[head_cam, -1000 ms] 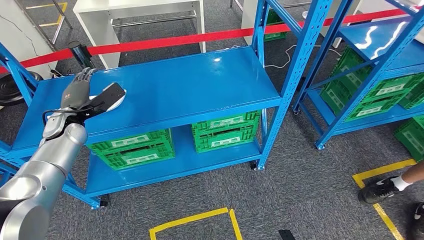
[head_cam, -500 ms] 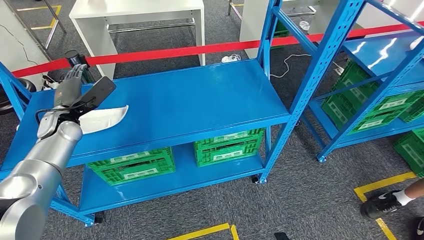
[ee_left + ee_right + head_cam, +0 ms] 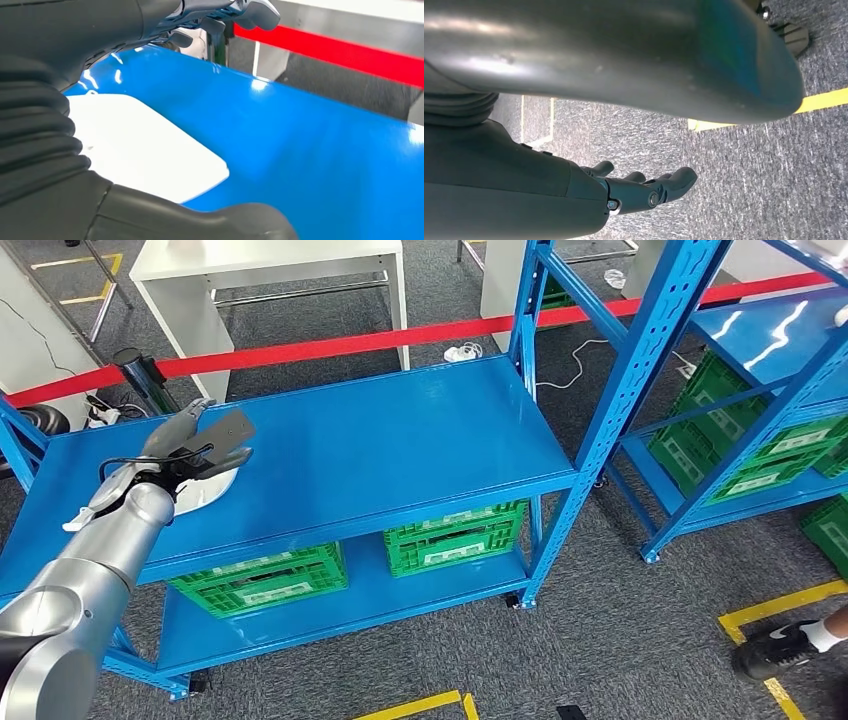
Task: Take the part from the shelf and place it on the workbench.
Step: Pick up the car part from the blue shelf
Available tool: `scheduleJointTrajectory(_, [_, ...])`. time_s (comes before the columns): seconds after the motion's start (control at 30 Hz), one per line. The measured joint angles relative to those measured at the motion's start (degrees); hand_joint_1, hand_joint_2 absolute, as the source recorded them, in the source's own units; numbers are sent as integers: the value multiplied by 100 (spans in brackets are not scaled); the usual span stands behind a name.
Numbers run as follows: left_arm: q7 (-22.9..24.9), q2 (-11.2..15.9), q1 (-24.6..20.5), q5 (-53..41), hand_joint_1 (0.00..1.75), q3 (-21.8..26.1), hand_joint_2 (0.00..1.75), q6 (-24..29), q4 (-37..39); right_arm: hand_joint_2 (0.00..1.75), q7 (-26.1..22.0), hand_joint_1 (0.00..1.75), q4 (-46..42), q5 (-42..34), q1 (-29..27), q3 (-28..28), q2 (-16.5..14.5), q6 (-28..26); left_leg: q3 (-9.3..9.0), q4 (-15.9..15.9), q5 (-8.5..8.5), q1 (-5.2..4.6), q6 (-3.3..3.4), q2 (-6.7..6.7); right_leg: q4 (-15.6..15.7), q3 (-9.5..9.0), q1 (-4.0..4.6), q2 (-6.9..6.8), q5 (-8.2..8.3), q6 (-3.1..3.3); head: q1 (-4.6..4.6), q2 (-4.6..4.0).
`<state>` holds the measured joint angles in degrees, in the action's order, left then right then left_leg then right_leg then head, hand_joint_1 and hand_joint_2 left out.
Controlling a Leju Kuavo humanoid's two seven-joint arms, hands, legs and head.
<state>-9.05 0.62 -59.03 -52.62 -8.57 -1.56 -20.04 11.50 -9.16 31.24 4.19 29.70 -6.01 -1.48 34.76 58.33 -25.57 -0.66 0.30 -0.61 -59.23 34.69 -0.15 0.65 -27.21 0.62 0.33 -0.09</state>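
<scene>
Your robot's left hand has dropped back toward the blue shelf since half a second ago, and the white part that jutted clear beside it now lies flat on the shelf top, so the lift looks unfinished. The hand hovers over the part with fingers spread, gripping nothing; the wrist view shows the part directly under the palm. The right hand hangs empty above the floor, fingers loosely apart.

The left hand reaches forward with fingers spread; the right hand hangs loosely curled.
</scene>
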Motion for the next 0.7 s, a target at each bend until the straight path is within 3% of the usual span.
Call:
scheduleJointTrajectory(0.3, [-81, 25, 2, 27, 0, -149, 175, -205, 42, 0, -33, 0, 0, 10, -5, 62, 0, 2, -6, -20, 6, 7, -71, 0, -4, -2, 4, -5, -7, 24, 2, 0])
scheduleJointTrajectory(0.53, [60, 94, 3, -263, 0, -490, 175, -825, 92, 0, -65, 0, 0, 74, -24, 98, 0, 28, -5, -11, 5, 6, -71, 0, 0, -11, -11, -8, -3, 18, 3, 0])
scheduleJointTrajectory(0.7, [168, 171, 13, -423, 0, -802, 175, -915, 165, 0, -40, 0, 0, 95, -23, 101, 0, 30, -3, -2, 4, 3, -69, -3, 1, -16, -14, -10, -1, 15, 3, 0])
